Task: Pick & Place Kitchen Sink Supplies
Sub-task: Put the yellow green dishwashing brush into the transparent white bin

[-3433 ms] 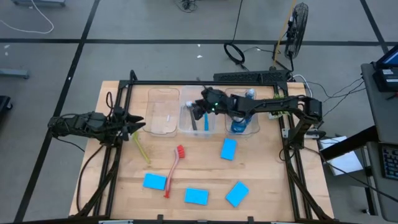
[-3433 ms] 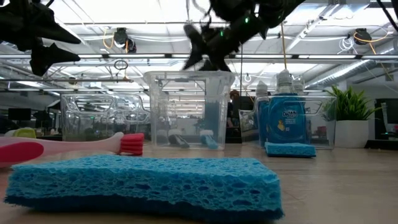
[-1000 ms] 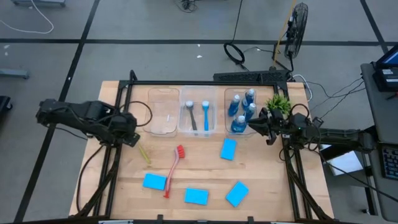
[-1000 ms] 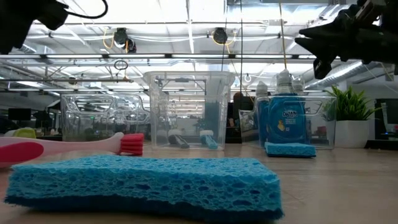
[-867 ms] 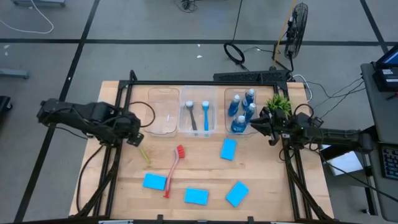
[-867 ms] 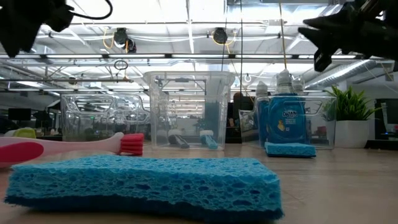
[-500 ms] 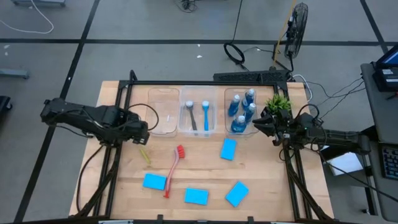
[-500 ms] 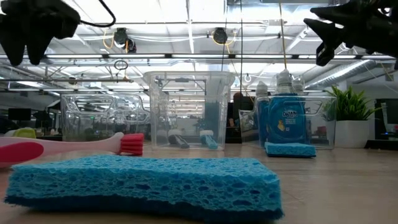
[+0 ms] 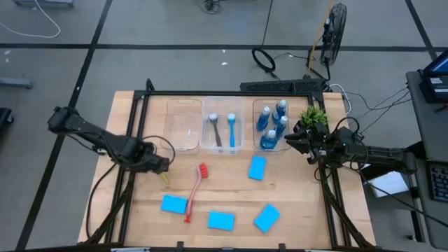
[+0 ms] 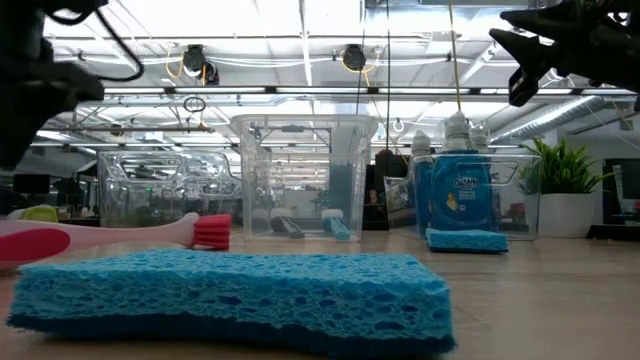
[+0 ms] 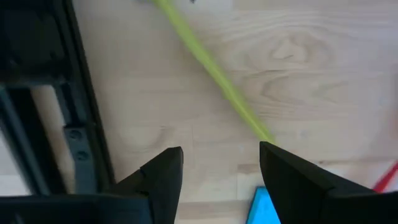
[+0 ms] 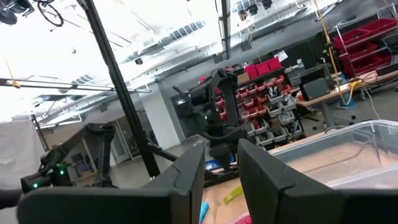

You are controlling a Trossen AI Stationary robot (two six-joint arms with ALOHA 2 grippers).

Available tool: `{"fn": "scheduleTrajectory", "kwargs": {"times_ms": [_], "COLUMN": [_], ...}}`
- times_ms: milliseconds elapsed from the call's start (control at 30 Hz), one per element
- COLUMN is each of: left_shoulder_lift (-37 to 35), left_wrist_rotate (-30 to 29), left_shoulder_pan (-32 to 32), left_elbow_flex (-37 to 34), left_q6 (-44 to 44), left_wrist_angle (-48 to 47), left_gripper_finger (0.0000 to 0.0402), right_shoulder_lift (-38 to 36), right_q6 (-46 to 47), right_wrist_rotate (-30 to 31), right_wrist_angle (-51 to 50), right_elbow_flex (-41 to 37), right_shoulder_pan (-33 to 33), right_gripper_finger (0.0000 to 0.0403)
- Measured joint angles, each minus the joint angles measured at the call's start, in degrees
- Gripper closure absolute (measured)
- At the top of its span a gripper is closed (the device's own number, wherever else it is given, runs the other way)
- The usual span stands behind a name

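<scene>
Pale wooden desk (image 9: 231,196) on grey floor (image 9: 175,42) — left gripper (image 9: 162,166) open, empty over yellow-green brush (image 11: 211,74); right gripper (image 9: 292,140) parted, empty.

- A pale wooden worktop (image 9: 231,187) edged by a black metal frame (image 9: 231,93).
- Three clear plastic bins stand in a row along the worktop's far side: the left bin (image 9: 184,125), the middle bin (image 9: 223,131) and the right bin (image 9: 273,128).
- A small green potted plant (image 9: 313,116) in a white pot sits just beside the right bin, at the worktop's right edge.
- Beyond the worktop, a grey floor (image 9: 175,28) crossed by dark lines.
- A black standing fan (image 9: 335,22) on that floor, with a coiled black cable (image 9: 264,58) near it.
- A white cable (image 9: 31,28) lies at the far left of the floor.
- Red storage bins (image 12: 359,32) on shelves in the room behind.
</scene>
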Motion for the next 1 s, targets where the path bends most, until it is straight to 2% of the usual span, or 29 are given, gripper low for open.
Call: {"fn": "scheduleTrajectory", "kwargs": {"times_ms": [100,233,500,633,1000], "left_shoulder_lift": [0.1,0.2,0.2,0.5,0.2], "left_wrist_rotate": [-0.3,-5.5,-7.2,-10.1,-9.6], "left_shoulder_pan": [-1.9,-3.3,-3.3,-3.3,-3.2], "left_elbow_flex": [-3.2,-4.7,-6.9,-9.6,-19.1], "left_q6": [-5.1,-10.7,-15.5,-19.5,-26.4], "left_wrist_angle": [3.2,5.1,6.8,9.6,22.9], "left_gripper_finger": [0.0188,0.0188,0.0188,0.0188,0.0188], "right_shoulder_lift": [0.0,0.0,0.0,0.0,0.0], "right_q6": [0.2,0.2,0.4,0.6,0.6], "right_wrist_rotate": [0.0,0.0,0.0,0.0,0.1], "right_wrist_angle": [0.0,0.0,-0.1,-0.1,-0.2], "right_elbow_flex": [0.0,0.0,0.1,0.1,0.1], "right_shoulder_pan": [0.0,0.0,0.0,0.0,0.0], "right_gripper_finger": [0.0316,0.0316,0.0316,0.0316,0.0316]}}
